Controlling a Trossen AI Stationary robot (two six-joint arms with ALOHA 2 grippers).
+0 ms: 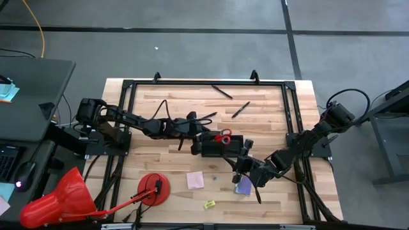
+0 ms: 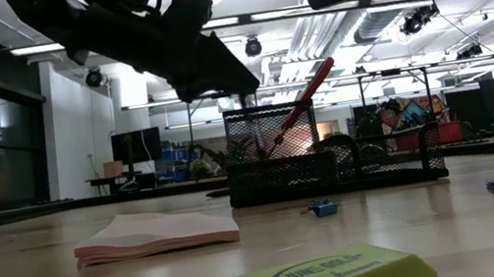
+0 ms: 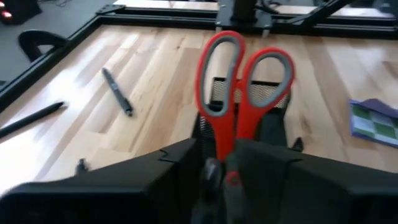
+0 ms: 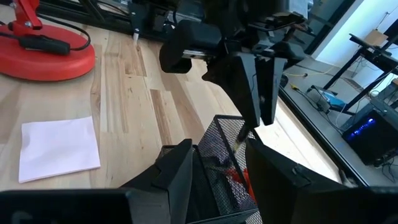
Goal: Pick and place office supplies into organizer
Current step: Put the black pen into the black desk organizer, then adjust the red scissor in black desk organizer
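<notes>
— How far along are you?

— My left jaws (image 3: 217, 165) are opening to let go of the red-handled scissors (image 3: 239, 93), which already stand in the organizer (image 1: 220, 145) directly beneath. I judge that the first item nearly done.

— What's left?

— Two pens (image 1: 222, 92) beyond my jaws, the pink sticky pad (image 1: 195, 180) and yellow eraser (image 1: 209, 204) in front. My right jaws (image 1: 243, 167) hover beside the organizer, spread and empty, near the purple pad (image 1: 243, 186).

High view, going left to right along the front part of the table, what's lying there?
Red disc → pink sticky pad → yellow eraser → purple pad.
</notes>
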